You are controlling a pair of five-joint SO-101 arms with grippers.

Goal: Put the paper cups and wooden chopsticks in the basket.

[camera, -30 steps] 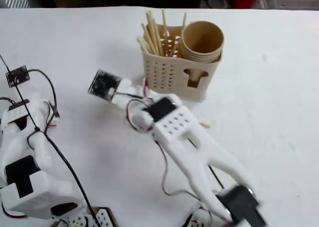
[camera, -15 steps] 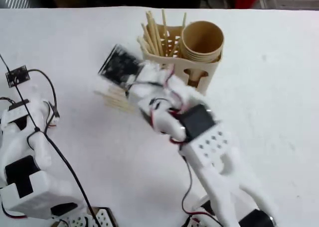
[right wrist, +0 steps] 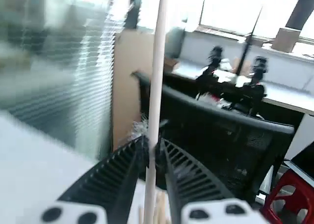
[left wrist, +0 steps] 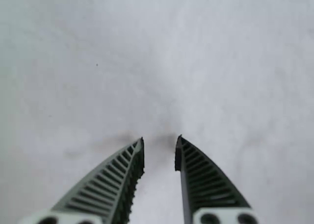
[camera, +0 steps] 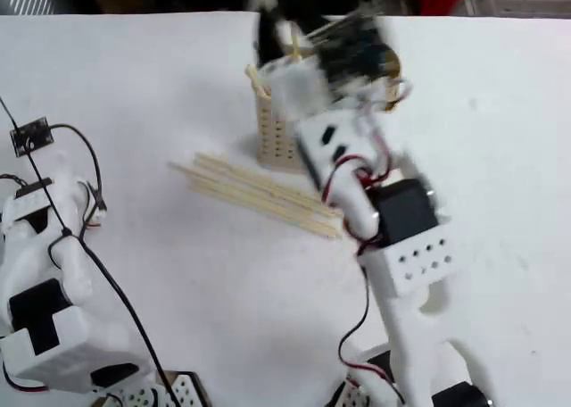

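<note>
A cream slotted basket (camera: 273, 141) stands at the back of the white table, largely covered by my right arm (camera: 393, 220), which hangs raised over it. Only a tan edge of the paper cups (camera: 391, 70) inside it peeks out. Several wooden chopsticks (camera: 259, 193) lie loose on the table in front of the basket. My right gripper (right wrist: 153, 153) is shut on one upright chopstick (right wrist: 157, 76), high above the table. My left gripper (left wrist: 160, 140) points down at bare table, slightly open, with nothing between its fingers.
The left arm (camera: 45, 282) sits folded at the table's left edge with black cables (camera: 89, 202) trailing around it. Open white tabletop (camera: 161, 59) stretches left of the basket and along the far right.
My right arm has swung up from the table beside the basket to above it, carrying one chopstick. The loose chopsticks it covered now lie in view. The left arm has not moved.
</note>
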